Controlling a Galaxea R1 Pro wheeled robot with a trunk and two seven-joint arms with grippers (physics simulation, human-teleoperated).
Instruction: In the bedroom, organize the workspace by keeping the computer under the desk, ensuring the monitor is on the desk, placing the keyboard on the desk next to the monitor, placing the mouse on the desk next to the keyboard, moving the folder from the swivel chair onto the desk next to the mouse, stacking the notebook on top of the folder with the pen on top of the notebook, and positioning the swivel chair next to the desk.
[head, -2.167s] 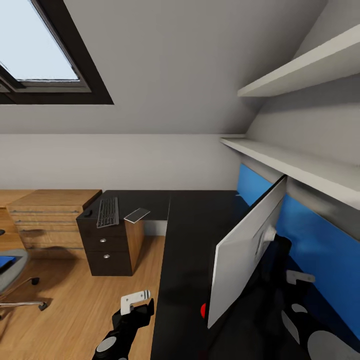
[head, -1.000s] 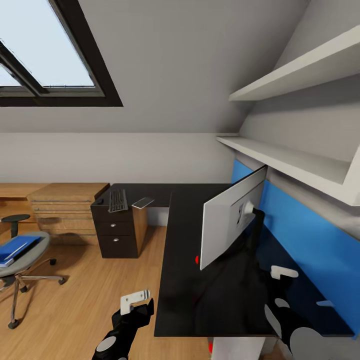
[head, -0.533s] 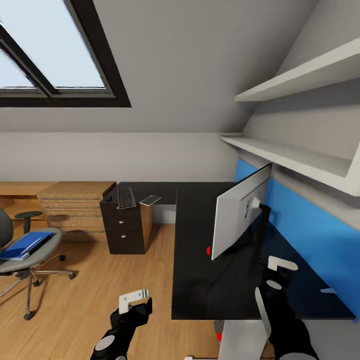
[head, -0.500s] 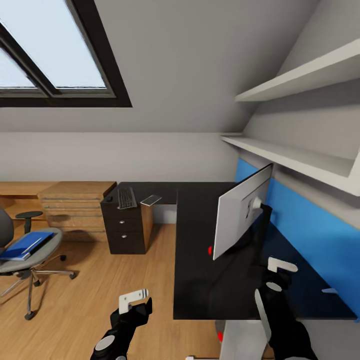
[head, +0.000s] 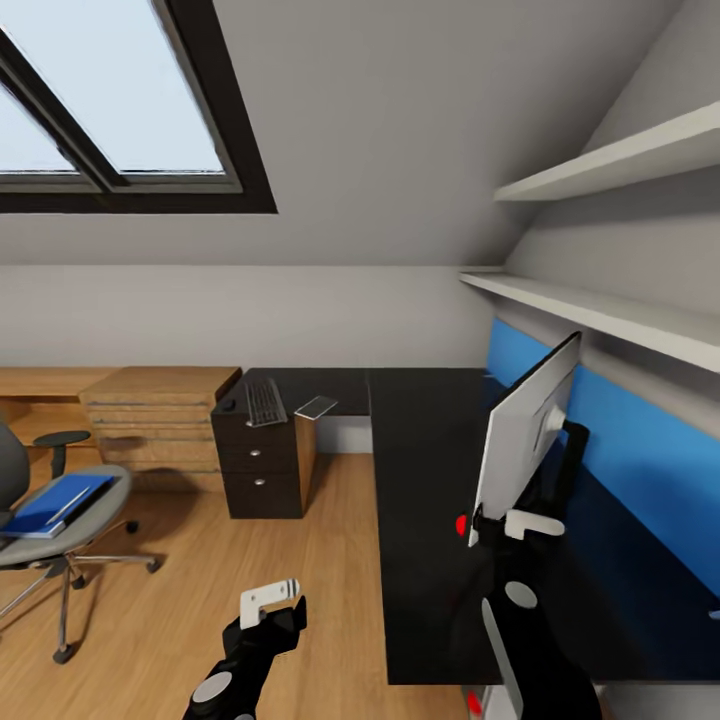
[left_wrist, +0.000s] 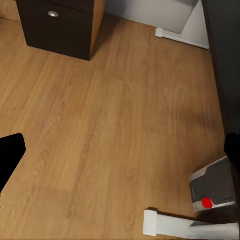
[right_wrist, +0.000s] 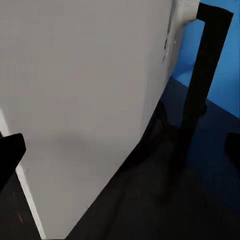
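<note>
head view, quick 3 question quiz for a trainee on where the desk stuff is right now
1. True or false: the folder lies on the swivel chair.
2. The keyboard rests on: A the floor, B the desk above its drawers, C a shelf.
3. Which gripper is nearest the monitor?

Key: 1 true. 2 B. 3 the right gripper.

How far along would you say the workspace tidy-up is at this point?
Done: the monitor stands on the desk, with the keyboard and notebook on its far end. In hand: the right gripper, open, is at the monitor's lower edge. Left: the folder lies on the swivel chair, away from the desk, so the stacking and the chair move remain.
</note>
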